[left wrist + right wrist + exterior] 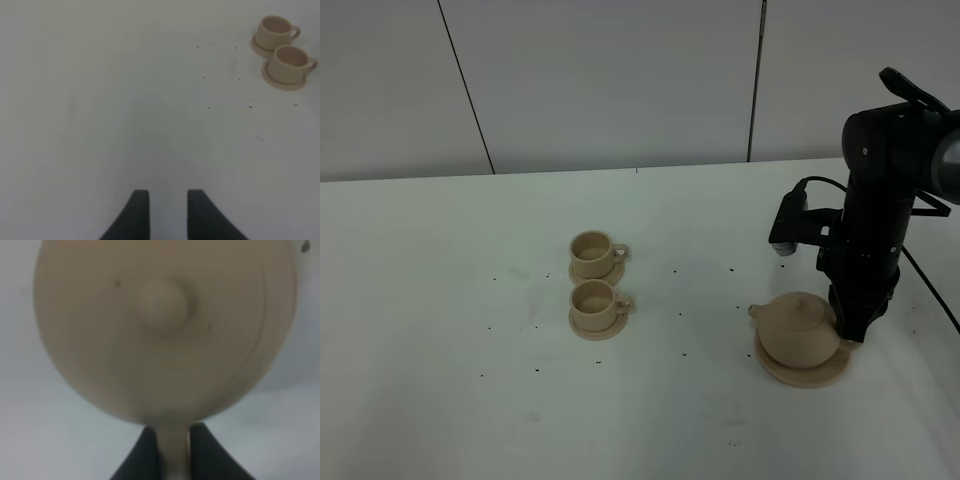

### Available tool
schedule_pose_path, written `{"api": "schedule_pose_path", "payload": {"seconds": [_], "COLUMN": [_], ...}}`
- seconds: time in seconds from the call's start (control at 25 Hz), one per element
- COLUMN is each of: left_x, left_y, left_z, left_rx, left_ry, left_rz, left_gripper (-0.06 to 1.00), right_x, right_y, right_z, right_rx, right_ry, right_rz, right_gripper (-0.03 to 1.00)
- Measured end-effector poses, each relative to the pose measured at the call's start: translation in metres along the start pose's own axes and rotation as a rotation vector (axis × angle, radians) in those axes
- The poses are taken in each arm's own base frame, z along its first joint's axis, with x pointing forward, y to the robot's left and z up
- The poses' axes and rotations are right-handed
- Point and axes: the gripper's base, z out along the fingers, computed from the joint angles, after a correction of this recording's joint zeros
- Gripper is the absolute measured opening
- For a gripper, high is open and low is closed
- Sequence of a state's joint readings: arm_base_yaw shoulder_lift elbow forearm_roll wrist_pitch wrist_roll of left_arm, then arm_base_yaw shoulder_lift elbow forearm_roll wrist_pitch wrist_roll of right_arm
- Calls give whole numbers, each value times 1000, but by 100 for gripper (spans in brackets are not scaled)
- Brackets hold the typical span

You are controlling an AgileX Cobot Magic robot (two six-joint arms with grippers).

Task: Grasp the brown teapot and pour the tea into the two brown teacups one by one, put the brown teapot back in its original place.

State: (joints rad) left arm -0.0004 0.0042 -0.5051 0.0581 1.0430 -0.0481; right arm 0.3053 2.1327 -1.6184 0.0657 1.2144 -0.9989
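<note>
My right fingers (145, 462) closely flank the handle (172, 450) of the squat tan matte teapot (165, 325); I cannot tell if they pinch. Left fingers (136, 220) stand slightly apart, empty, over the bench (100, 100).

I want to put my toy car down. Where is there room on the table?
Lots of bare table left of the two teacups, and in the gap between them and the teapot. The near edge is free too. It is crowded on the right, where the right gripper straddles the teapot's handle.

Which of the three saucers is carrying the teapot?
The widest saucer, on the right, under the brown teapot; the two small saucers hold the teacups.
</note>
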Motion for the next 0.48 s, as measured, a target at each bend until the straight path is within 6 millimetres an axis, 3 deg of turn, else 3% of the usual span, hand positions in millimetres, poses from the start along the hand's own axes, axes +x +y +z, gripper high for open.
{"api": "schedule_pose_path", "payload": {"seconds": [0.2, 0.48], "left_x": [0, 0], "left_y": [0, 0], "left_z": [0, 0], "left_rx": [0, 0], "left_ry": [0, 0], "left_rz": [0, 0], "left_gripper": [26, 26], "right_x": [0, 0], "right_y": [0, 0], "right_z": [0, 0], "right_rx": [-1, -5], "right_ry": [-2, -2], "right_rz": [6, 32], "right_gripper": [32, 33]}}
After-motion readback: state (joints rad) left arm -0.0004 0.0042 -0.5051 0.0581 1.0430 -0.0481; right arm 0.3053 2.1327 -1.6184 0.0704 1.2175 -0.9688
